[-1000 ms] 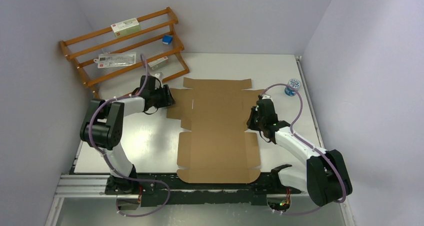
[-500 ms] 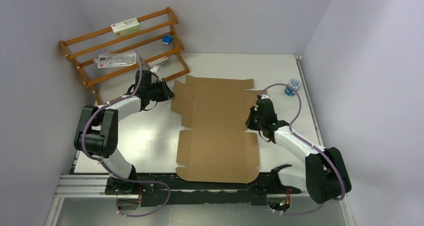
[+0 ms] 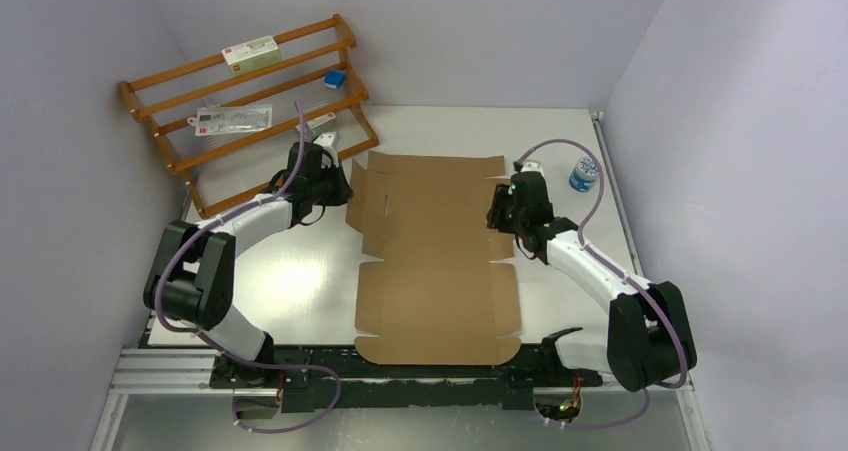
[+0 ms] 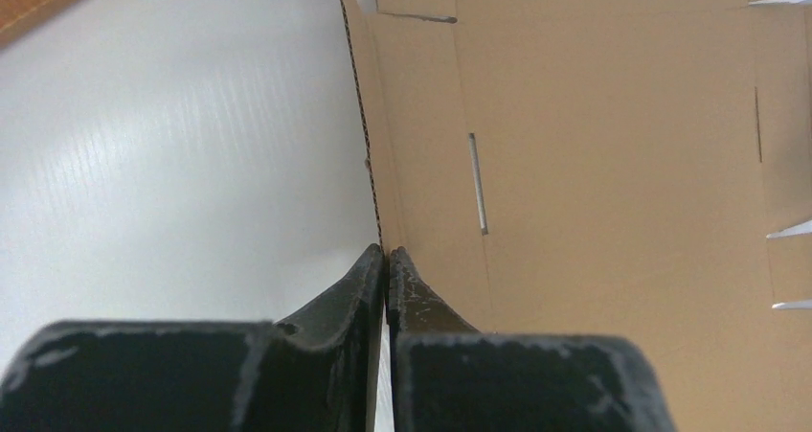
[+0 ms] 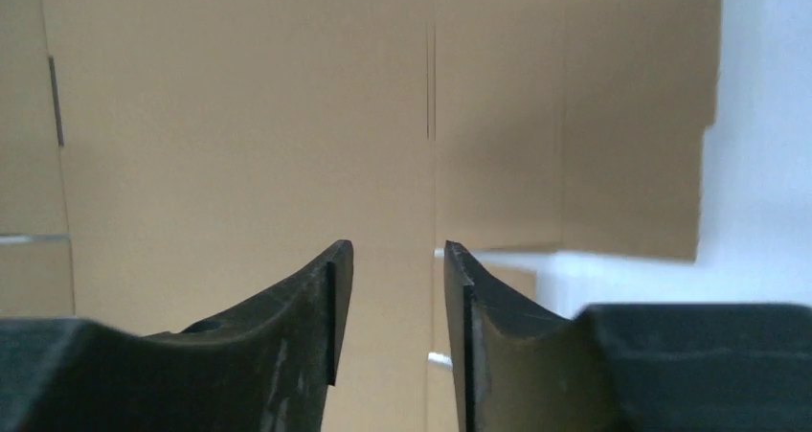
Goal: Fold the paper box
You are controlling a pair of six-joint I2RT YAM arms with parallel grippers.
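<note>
Obs: left tool [image 4: 385, 253] is pinching the left flap edge of the paper box [image 3: 435, 261]; right tool [image 5: 394, 250] is hovering spread at its right flap. Needs gripping there, then hinging both along creases.

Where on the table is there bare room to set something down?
Bare table lies between the left arm and the paper box; also a strip behind the box. Crowded: wooden rack corner, and around the blue container.
</note>
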